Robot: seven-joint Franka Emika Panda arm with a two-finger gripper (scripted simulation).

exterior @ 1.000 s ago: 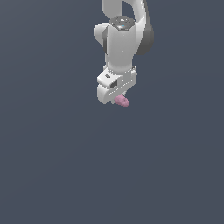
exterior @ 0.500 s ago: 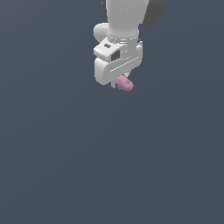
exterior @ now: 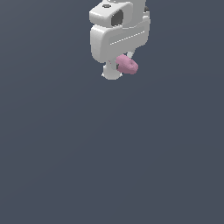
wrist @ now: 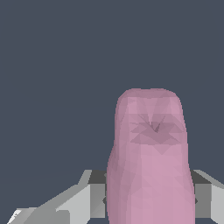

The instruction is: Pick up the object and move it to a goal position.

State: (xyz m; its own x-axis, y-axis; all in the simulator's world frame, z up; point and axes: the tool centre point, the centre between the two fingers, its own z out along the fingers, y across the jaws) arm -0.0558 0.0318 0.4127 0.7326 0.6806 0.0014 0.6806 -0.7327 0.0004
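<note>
Now the gripper [exterior: 124, 70] is higher in the exterior view than it was one second ago, and it also looks larger there, so I judge that the arm has carried it upward and maybe toward that camera (the camera position is not known, so the direction is only my guess). The object [exterior: 127, 64], a small pink lump, has travelled together with it: half a second ago it was hanging under the white hand, and it is in the same place against the hand now, pointing out toward the exterior view's right. The hand itself has turned a little between the pictures, because now more of its flat white face is visible. In the wrist view the object [wrist: 151, 162] fills the middle, with its dimple facing the camera, and one grey finger [wrist: 94, 194] touches it from each side, so the hand is closed on it with the fingers wide apart and holds it. No table or floor shows in either view, only dark background. For the task this means that the picking up is done and the transport is in progress. A goal marker is not visible, so I cannot say how much way remains.
</note>
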